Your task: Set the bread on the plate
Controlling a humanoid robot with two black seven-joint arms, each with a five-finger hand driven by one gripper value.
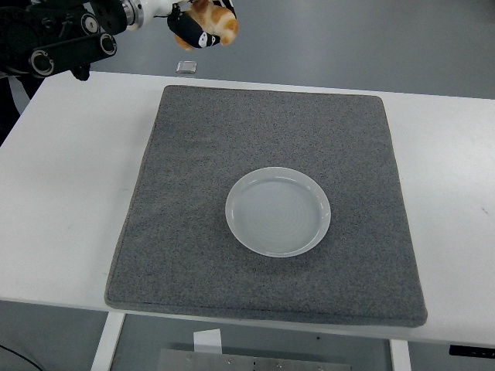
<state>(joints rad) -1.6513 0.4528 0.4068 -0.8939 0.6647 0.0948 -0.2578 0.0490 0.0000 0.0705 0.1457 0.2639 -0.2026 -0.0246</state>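
Gripping bread [210, 22], left hand [186, 27] raised high; plate [278, 211] far below-right. Early release risks bounce off rim.

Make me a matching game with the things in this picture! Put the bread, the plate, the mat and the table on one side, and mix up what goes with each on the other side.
Things:
1. bread
2. plate
3. mat
4. table

Descriptions:
A. grey and fuzzy, lying flat on the table
B. white, underneath everything
C. held up in the air by the left hand
D. round, pale and empty, sitting on the mat

Pairs: 1-C, 2-D, 3-A, 4-B
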